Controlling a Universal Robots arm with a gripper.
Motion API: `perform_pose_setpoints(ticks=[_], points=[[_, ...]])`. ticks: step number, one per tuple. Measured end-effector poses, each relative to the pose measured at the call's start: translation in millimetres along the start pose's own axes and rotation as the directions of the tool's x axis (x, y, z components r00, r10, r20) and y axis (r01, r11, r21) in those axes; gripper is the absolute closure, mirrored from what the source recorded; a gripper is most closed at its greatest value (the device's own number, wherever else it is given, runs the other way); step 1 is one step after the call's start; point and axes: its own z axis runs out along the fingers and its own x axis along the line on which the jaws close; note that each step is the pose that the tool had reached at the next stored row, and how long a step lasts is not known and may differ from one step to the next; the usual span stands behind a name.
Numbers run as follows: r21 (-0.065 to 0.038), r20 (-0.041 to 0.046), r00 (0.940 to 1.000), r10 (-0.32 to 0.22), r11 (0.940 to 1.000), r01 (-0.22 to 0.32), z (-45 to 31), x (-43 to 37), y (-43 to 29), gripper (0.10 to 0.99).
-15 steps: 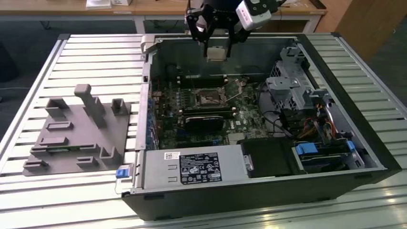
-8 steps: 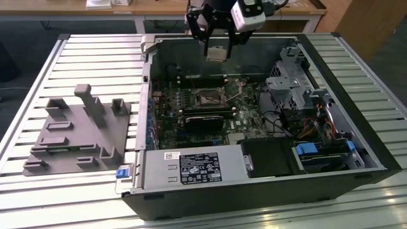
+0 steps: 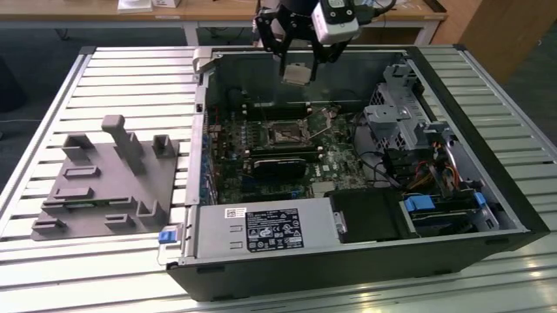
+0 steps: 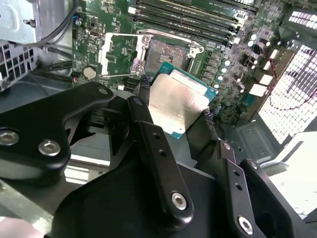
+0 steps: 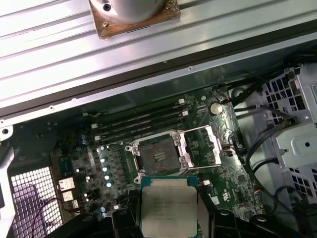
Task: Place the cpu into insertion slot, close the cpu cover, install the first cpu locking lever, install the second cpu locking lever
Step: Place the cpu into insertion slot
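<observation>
The black fingers point(image 4: 148, 134) of the gripper point(image 4: 173, 99) fill the foreground of the second wrist view, clamped on opposite edges of the cpu point(image 4: 181, 99), which they hold flat with its silvery top facing the camera. In the exterior view the gripper point(image 3: 299, 62) hangs at upper centre of the frame, pointing down over the far wall of the open computer case point(image 3: 348, 274), with the cpu point(image 3: 297, 73) at its tip, well above the motherboard point(image 3: 235, 163). The insertion slot point(image 3: 286, 134) lies lower in that frame and slightly toward the exterior view's left, so I judge the chip must travel down and a little across. In the first wrist view the slot point(image 5: 157, 156) sits bare just beyond the cpu point(image 5: 168, 206), and the cpu cover point(image 5: 216, 142) lies swung open beside it. The case rests on a slatted table point(image 3: 130, 72).
</observation>
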Motion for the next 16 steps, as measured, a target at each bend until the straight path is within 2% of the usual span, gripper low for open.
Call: perform_pose_setpoints(ticks=[8, 16], points=[[-0.001, 0.0057, 0.9979, 0.065, 0.9979, -0.065, 0.2, 0.0, 0.0, 0.545], [-0.003, 0.0109, 0.992, 0.126, 0.9921, -0.125, 0.4, 0.0, 0.0, 0.545]])
